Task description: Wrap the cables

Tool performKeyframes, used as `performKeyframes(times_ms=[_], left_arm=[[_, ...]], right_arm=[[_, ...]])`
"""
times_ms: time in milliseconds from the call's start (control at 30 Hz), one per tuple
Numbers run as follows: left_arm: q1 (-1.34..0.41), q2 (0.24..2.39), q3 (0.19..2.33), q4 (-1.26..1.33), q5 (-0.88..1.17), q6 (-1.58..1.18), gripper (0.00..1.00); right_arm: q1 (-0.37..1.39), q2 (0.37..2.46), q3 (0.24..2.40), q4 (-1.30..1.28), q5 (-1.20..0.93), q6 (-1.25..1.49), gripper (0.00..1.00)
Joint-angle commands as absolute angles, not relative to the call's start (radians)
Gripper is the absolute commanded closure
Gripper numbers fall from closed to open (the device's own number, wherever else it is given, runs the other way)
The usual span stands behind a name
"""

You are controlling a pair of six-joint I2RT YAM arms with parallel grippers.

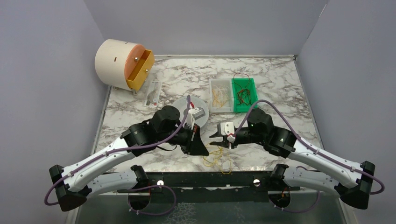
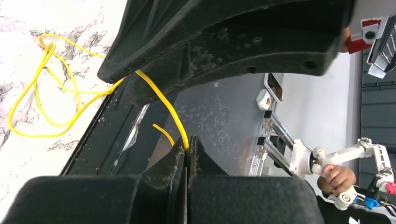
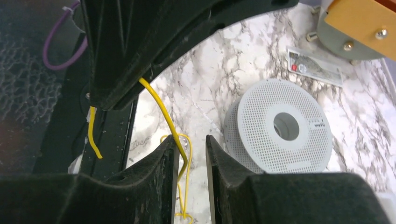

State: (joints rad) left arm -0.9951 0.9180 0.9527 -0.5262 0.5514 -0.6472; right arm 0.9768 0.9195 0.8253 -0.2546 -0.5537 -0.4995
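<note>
My left gripper [image 2: 187, 148] is shut on a thin yellow cable [image 2: 163, 100], pinched at the very tips, with a short free end sticking out beside them. From there the cable runs down past my right gripper's fingers [image 2: 224, 42] and trails in loose loops on the marble [image 2: 46, 93]. My right gripper [image 3: 191, 144] stands open with the same yellow cable [image 3: 161, 109] running through the gap, close to its left finger and not pinched. In the top view both grippers [image 1: 194, 140] [image 1: 218, 137] face each other tip to tip above the yellow loops [image 1: 215, 157].
A grey perforated spool [image 1: 191, 109] lies just behind the left gripper. Behind the right arm are a clear bin of yellow wires [image 1: 219, 95] and a green bin of dark red wires [image 1: 243, 93]. A white drum with an open yellow drawer [image 1: 122, 63] stands back left, with a small packet [image 1: 153, 92] beside it.
</note>
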Motion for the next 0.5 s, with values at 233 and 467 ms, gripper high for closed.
performKeyframes(times_ms=[233,467], left_arm=[[-0.951,0.935,1.017,-0.526,0.575,-0.622,1.0],[-0.905,0.941,1.009,-0.526,0.613,-0.597,1.0]], right_arm=[[0.988,0.866,0.769,-0.164,-0.342,-0.47,0.85],[0.988,0.825,0.734,-0.1,-0.21,-0.394,0.99]])
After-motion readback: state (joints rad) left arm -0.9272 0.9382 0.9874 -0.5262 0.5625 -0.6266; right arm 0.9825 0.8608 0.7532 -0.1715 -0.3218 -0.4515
